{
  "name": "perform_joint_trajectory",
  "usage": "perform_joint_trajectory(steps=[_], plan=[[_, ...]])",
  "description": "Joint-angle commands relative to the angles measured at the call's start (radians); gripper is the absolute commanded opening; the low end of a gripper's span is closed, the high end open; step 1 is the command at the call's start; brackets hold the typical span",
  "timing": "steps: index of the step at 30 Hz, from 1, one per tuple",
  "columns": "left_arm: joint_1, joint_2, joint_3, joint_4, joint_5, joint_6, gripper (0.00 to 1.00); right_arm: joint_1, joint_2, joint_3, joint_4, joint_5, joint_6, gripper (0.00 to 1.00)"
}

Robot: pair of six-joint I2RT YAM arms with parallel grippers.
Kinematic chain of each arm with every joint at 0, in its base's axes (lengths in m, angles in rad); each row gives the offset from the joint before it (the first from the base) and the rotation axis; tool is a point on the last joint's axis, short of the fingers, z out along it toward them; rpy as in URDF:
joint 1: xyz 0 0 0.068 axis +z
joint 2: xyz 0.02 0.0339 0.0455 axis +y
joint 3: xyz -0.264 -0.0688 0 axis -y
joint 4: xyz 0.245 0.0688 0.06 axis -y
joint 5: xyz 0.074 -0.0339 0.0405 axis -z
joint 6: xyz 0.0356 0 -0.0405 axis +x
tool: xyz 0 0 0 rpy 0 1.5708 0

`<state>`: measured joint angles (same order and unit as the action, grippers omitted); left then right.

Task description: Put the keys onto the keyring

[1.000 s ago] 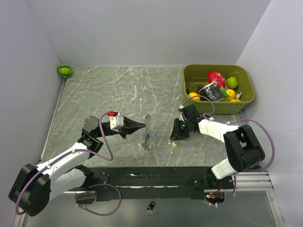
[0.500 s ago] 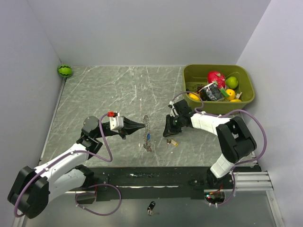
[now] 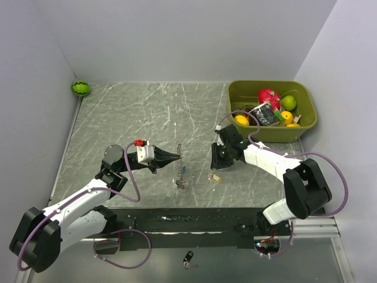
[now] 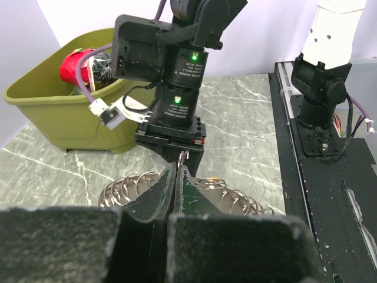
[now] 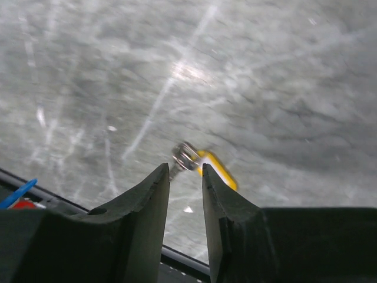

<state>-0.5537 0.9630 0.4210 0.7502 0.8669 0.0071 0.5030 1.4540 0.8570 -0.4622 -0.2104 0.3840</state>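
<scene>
My left gripper (image 3: 176, 157) is shut on the keyring (image 3: 180, 166), a grey wavy ring that hangs edge-on above the table. A blue-headed key (image 3: 184, 171) and some small metal pieces hang on it. In the left wrist view the shut gripper (image 4: 177, 170) pinches the keyring (image 4: 126, 186), whose loops spread to both sides. My right gripper (image 3: 214, 164) is open and empty, just above a yellow-headed key (image 3: 216, 177) that lies on the table. In the right wrist view the key (image 5: 212, 167) lies just beyond the open gripper (image 5: 184, 172).
An olive bin (image 3: 306, 103) of toy fruit stands at the back right. A small watermelon ball (image 3: 80, 88) lies in the far left corner. A small black fob (image 3: 188, 257) lies below the black base rail (image 3: 194, 223).
My right gripper swung left, then back right, and now hovers over the yellow-headed key, which stays on the table. The left gripper stayed in place with the ring.
</scene>
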Motion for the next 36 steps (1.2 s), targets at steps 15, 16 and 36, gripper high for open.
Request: perform_joint_trajectory(steps=[15, 16, 36], plan=[[-0.002, -0.026, 0.033, 0.063, 0.006, 0.019, 0.01, 0.031, 0.107, 0.010, -0.003, -0.014, 0.046, 0.37], [-0.003, -0.026, 0.032, 0.063, 0.004, 0.019, 0.01, 0.034, 0.111, 0.013, 0.000, -0.014, 0.047, 0.37], [-0.003, -0.044, 0.033, 0.032, -0.002, 0.033, 0.01, 0.080, 0.132, 0.059, 0.025, 0.123, -0.016, 0.00]])
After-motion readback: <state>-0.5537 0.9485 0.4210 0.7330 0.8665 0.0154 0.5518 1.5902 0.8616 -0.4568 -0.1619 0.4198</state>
